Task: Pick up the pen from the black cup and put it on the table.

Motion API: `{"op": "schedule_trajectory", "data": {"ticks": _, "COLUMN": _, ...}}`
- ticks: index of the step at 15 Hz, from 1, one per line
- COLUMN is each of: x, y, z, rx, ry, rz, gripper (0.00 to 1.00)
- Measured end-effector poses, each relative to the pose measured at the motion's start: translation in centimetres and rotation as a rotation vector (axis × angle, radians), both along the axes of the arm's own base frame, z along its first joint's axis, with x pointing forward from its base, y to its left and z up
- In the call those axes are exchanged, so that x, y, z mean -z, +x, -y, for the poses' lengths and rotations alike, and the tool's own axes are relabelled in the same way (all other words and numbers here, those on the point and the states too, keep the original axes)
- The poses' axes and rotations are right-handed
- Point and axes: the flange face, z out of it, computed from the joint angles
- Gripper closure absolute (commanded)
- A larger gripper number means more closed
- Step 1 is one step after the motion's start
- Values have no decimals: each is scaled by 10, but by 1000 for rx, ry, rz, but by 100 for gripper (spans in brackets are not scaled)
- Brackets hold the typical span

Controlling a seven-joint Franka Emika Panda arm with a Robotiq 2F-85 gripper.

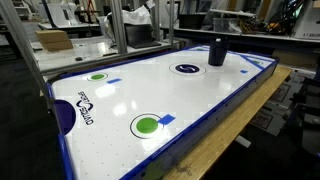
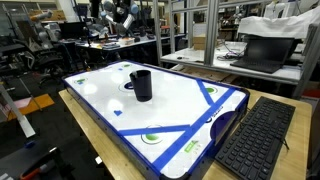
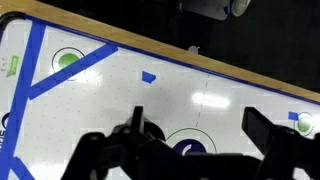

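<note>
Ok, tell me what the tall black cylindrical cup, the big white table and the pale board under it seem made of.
Tall black cylindrical cup: probably plastic, matte; it shows no glints.
Big white table: smooth plastic or laminate, glossy; lights reflect in it.
Pale board: probably bare wood or plywood, dull; tan colour, no shine.

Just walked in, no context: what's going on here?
A Franka arm is set to take a pen from the black cup on the white air-hockey table. Nothing is gripped yet: in the wrist view the gripper hangs above the table, jaws apart and empty. The cup stands upright beside a printed blue circle. The pen is too small to make out.
</note>
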Motion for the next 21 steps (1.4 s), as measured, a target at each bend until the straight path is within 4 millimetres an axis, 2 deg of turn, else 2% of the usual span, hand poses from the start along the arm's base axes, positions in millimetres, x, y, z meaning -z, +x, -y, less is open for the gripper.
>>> {"op": "schedule_trajectory", "data": {"ticks": 2, "x": 3, "y": 2, "z": 8, "rx": 75, "ry": -18, "rz": -15, "gripper": 0}}
{"op": "schedule_trajectory", "data": {"ticks": 9, "x": 2, "y": 2, "z": 4, "rx": 66, "ry": -18, "rz": -13, "gripper": 0}}
{"op": "schedule_trajectory", "data": {"ticks": 11, "x": 7, "y": 4, "z": 3, "rx": 137, "ry": 14, "rz": -36, "gripper": 0}}
{"op": "schedule_trajectory", "data": {"ticks": 17, "x": 55, "y": 28, "z": 16, "rx": 445, "ry": 94, "rz": -148, "gripper": 0}}
{"op": "schedule_trajectory", "data": {"ticks": 21, "x": 68, "y": 35, "z": 31, "rx": 656, "ry": 142, "rz": -166, "gripper": 0}}
